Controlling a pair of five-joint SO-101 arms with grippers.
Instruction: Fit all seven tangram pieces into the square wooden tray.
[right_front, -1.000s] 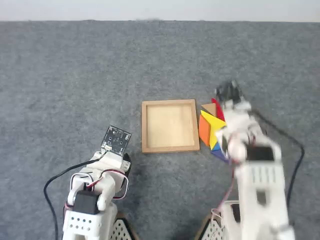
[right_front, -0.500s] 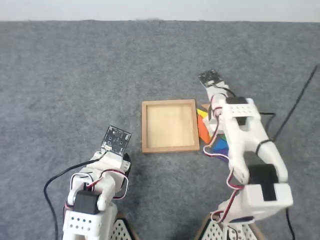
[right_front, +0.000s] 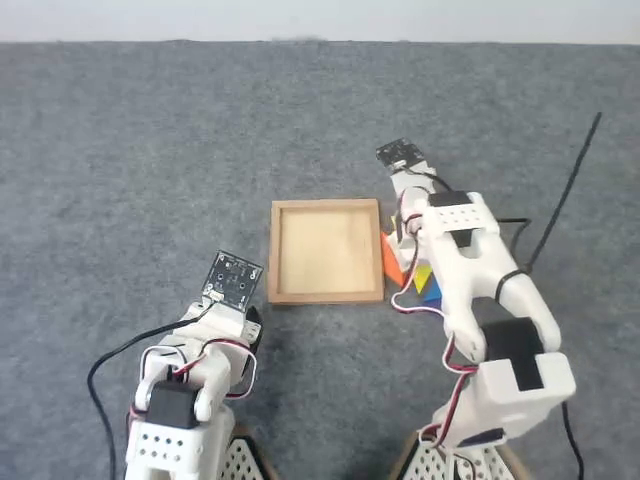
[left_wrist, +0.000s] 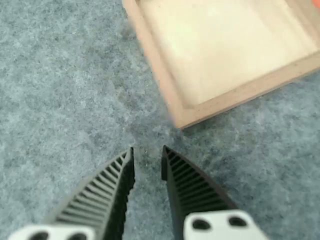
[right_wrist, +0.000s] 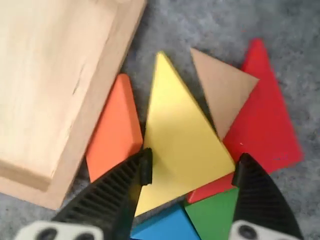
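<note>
Overlapping beside the pale wooden tray (right_front: 325, 296), flat bright tangram pieces (right_wrist: 177, 135)

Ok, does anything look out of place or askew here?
Nothing damaged. The yellow triangle, orange piece and red piece overlap in a heap beside the tray, which holds no pieces; the right gripper is down at the heap, its fingers either side of the yellow triangle.
</note>
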